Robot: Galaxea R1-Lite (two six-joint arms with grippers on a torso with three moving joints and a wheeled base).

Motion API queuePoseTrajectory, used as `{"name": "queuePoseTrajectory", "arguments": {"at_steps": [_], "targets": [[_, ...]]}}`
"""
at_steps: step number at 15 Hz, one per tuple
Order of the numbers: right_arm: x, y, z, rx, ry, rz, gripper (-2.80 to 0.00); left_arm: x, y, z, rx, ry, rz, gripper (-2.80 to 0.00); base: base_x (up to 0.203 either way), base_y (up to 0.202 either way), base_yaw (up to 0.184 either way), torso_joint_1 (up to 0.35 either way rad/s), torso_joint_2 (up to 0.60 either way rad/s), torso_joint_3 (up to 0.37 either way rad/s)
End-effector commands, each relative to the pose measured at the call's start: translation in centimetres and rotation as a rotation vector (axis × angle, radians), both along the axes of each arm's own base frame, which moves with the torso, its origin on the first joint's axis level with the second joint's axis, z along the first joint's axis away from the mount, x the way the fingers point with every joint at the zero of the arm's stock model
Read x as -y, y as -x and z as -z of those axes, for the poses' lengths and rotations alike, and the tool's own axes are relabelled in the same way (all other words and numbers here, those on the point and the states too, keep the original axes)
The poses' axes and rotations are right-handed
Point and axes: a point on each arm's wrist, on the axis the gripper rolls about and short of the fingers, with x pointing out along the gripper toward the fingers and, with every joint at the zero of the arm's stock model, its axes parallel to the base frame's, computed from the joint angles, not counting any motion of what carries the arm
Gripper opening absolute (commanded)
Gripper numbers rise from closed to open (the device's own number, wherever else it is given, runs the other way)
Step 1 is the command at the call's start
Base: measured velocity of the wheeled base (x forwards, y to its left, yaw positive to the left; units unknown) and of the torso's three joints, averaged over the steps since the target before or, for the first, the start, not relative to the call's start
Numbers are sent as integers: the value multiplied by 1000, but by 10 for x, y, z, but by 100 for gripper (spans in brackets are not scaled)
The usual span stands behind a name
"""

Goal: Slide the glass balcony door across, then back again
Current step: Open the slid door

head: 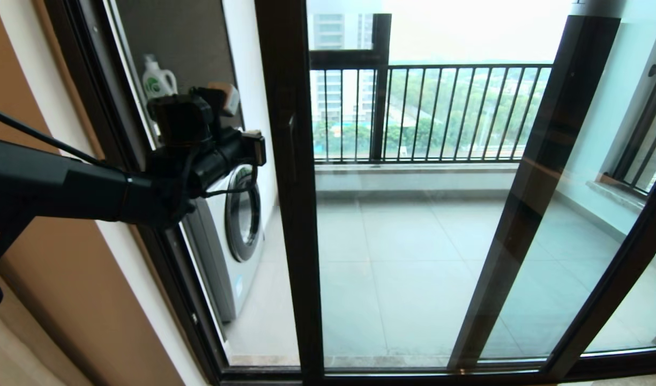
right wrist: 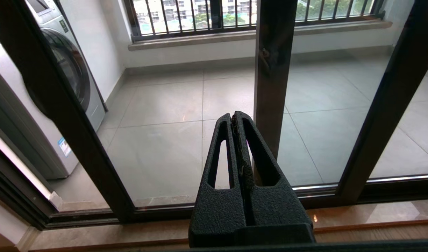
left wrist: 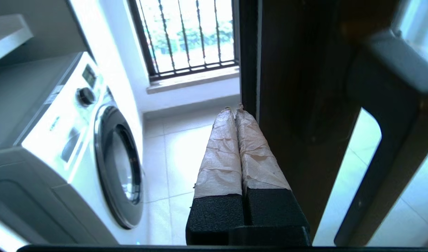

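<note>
Left wrist view shows the left gripper (left wrist: 235, 109), jaws pressed together, against the glass balcony door (left wrist: 298, 87) upright beside the washing machine (left wrist: 70, 140). Right gripper (right wrist: 235, 115), jaws together, hangs apart from the glass.

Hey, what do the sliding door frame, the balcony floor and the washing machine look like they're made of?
The door frame looks like dark brown-black metal with a satin finish: slim, straight profiles with a dull sheen. The balcony floor seems to be grey ceramic tile, going by its grout lines and soft reflections. The washing machine appears to be white painted metal or plastic, with a shiny ring around a dark door.
</note>
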Motion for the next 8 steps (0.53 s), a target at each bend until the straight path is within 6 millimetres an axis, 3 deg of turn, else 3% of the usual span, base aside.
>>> {"name": "queuePoseTrajectory", "arguments": {"at_steps": [1, 4, 8], "targets": [[0, -1, 3, -12, -1, 0, -280, 26, 3, 11, -26, -25, 54, -280, 0, 0, 0, 0, 0, 0], [0, -1, 3, -11, -1, 0, -280, 53, 7, 18, -30, -51, 89, -280, 0, 0, 0, 0, 0, 0], [0, -1, 3, -12, -1, 0, -280, 73, 0, 16, -1, -38, 62, -280, 0, 0, 0, 0, 0, 0]]}}
